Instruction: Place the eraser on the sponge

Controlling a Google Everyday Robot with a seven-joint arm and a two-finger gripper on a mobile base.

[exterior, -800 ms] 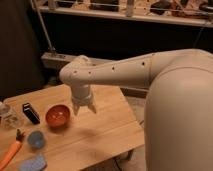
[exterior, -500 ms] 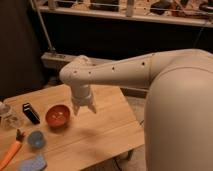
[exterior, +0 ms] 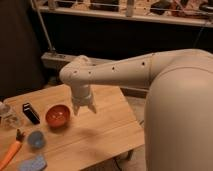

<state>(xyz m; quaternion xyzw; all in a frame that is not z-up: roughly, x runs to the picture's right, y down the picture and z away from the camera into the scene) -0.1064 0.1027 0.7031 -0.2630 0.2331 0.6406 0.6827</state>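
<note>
The eraser (exterior: 31, 113) lies flat on the wooden table (exterior: 102, 135) at the left of the frame, a small black block with a pale end pointing toward the upper left. Nothing holds it. The sponge (exterior: 34, 163) sits well apart from it at the bottom left edge of the frame, a flat light blue pad partly cut off by the border, with nothing on top of it.

Just right of the eraser stands a red bowl (exterior: 58, 115). Between the eraser and the sponge is a small round blue cup (exterior: 36, 139), and to its left an orange-handled tool (exterior: 11, 152) lies at a slant. A clear glass object (exterior: 7, 116) stands at the far left edge, near the eraser.

The gripper (exterior: 84, 110) hangs above the table just right of the red bowl, pointing down, its two fingers apart with nothing between them. It is well apart from both the eraser and the sponge. The pale arm (exterior: 125, 74) runs from it to the right, into the large rounded body filling the right side of the frame.
</note>
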